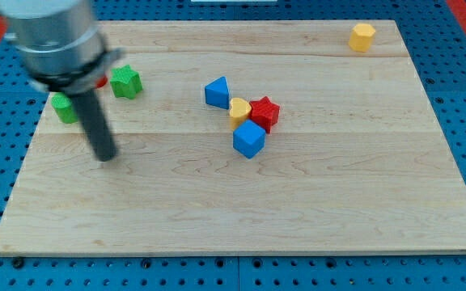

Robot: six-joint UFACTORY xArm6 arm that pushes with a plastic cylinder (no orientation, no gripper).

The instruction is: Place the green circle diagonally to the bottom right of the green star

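The green star [125, 82] lies at the board's upper left. The green circle [63, 107] lies to the lower left of the star, partly hidden behind my rod. My tip [104, 156] is moving close over the board below and to the right of the green circle and below the star, apart from both. A bit of a red block [101, 82] shows just left of the star, mostly hidden by the arm.
A cluster sits near the board's middle: a blue triangle-like block [217, 92], a yellow heart [239, 110], a red star [264, 112] and a blue cube [248, 139]. A yellow hexagon-like block [362, 36] lies at the upper right. The wooden board [338, 202] has blue pegboard around it.
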